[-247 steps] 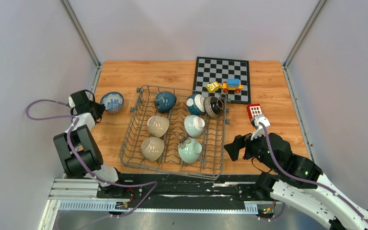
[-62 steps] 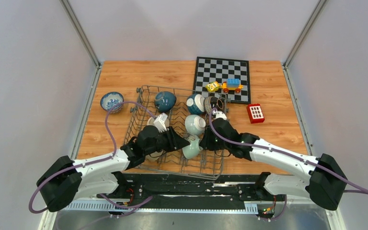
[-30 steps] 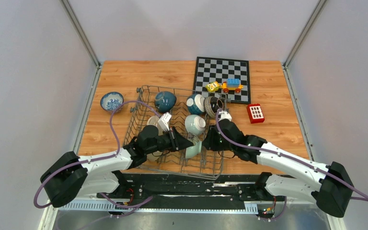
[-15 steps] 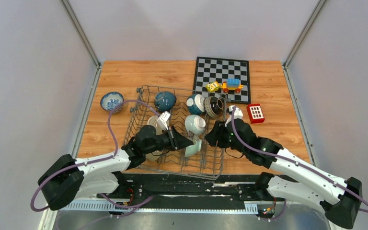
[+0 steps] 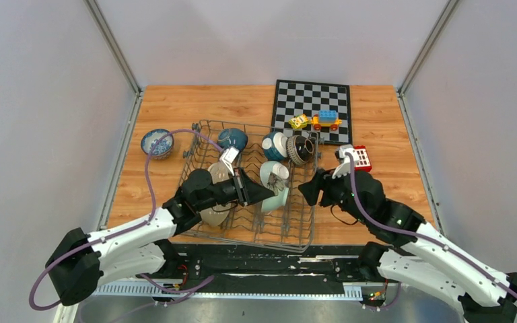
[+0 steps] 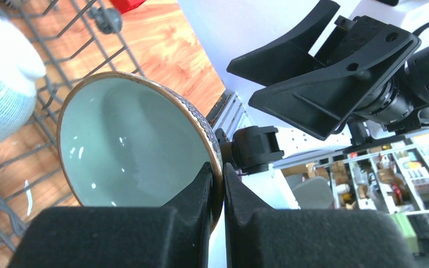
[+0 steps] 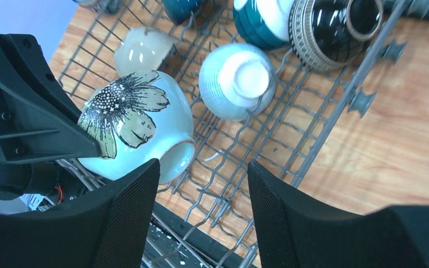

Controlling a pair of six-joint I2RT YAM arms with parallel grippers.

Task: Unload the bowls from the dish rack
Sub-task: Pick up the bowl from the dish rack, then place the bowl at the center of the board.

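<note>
Left wrist view: flowered bowl point(image 6: 128, 145) lost lower rim behind left claw point(image 6: 217, 176); ribbed bowl point(image 6: 3, 84) was cut by left edge; shelves point(image 6: 391, 173) beyond were blurred.
Right wrist view: striped bowl point(image 7: 335, 28) and teal bowl point(image 7: 262, 19) were cut by top edge; flowered bowl's underside sat partly behind right hand's left claw point(image 7: 202, 167).
From above: beige bowl point(image 5: 213, 216) lay half under left arm; toy blocks point(image 5: 318, 120) were small but clear.

I see grey wire rack point(image 5: 248, 225) centred on table point(image 5: 242, 104), bowls point(image 5: 232, 139) tipped inside | flowered pale-green bowl point(image 7: 139, 125) on edge above near row | blue-patterned bowl point(image 5: 157, 142) upright, left of rack.
</note>
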